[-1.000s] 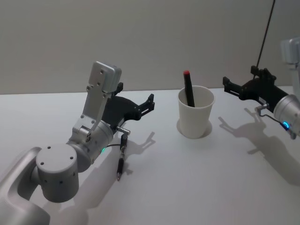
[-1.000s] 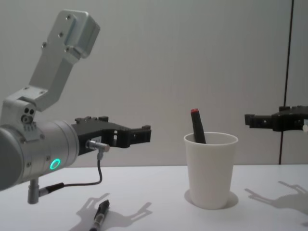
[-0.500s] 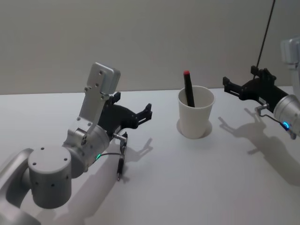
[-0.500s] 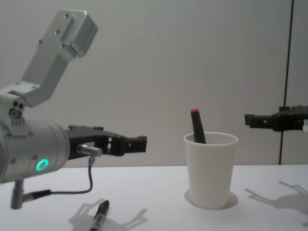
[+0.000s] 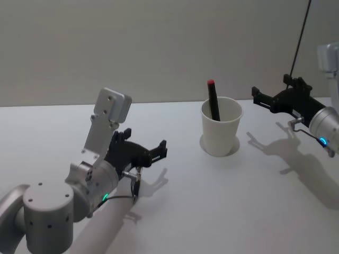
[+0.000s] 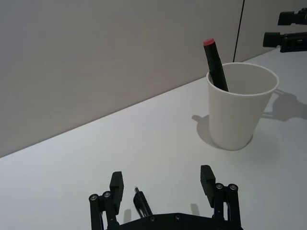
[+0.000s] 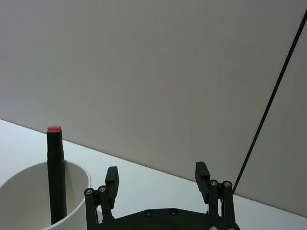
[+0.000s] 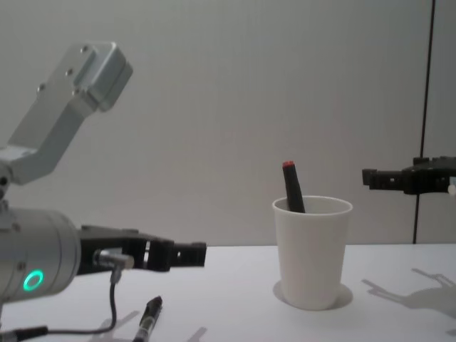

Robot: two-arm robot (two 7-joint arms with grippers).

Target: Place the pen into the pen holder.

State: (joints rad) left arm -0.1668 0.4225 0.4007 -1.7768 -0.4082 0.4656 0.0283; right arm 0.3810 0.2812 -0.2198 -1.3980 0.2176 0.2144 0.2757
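A black pen (image 5: pixel 134 191) lies flat on the white table, also seen in the chest view as the pen (image 8: pixel 148 320). My left gripper (image 5: pixel 153 151) hangs open low over it, and the pen's tip (image 6: pixel 141 203) shows between and below the open left gripper (image 6: pixel 162 179). The pen holder (image 5: pixel 221 132), a white paper cup, stands upright to the right, and a black marker with a red cap (image 5: pixel 213 100) leans inside it. My right gripper (image 5: pixel 259 98) hovers open, empty, to the right of the cup at rim height.
Bare white table (image 5: pixel 222 211) surrounds the cup. A grey wall stands behind, and a thin dark cable (image 5: pixel 299 37) runs up at the far right. The left arm's grey wrist housing (image 5: pixel 108 119) rises above the pen.
My left gripper has dropped lower and drawn back toward the pen on the table. The right gripper, the cup and the marker have not moved.
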